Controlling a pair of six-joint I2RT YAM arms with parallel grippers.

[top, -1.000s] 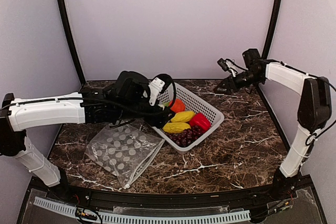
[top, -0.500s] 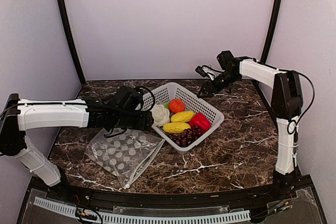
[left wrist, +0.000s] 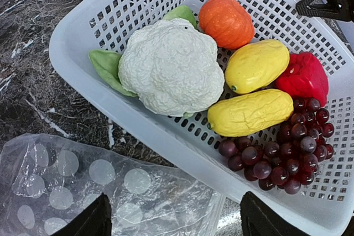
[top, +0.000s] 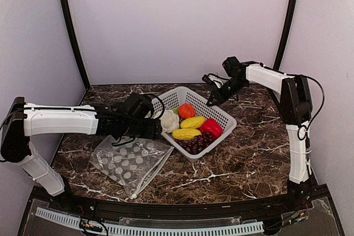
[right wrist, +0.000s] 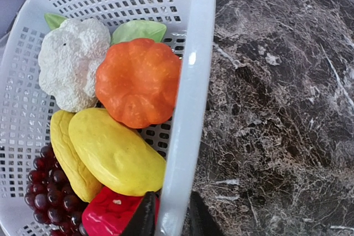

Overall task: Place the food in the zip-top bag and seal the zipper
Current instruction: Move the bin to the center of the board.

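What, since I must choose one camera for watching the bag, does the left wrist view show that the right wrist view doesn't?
Left wrist only: the dotted zip-top bag lying outside the white mesh basket, with the open left pincer over it. Right wrist only: how the right pincer pinches the basket's rim, and the marble table beyond it. Both: the basket holding cauliflower, orange pumpkin, two yellow oblongs, red pepper and grapes.
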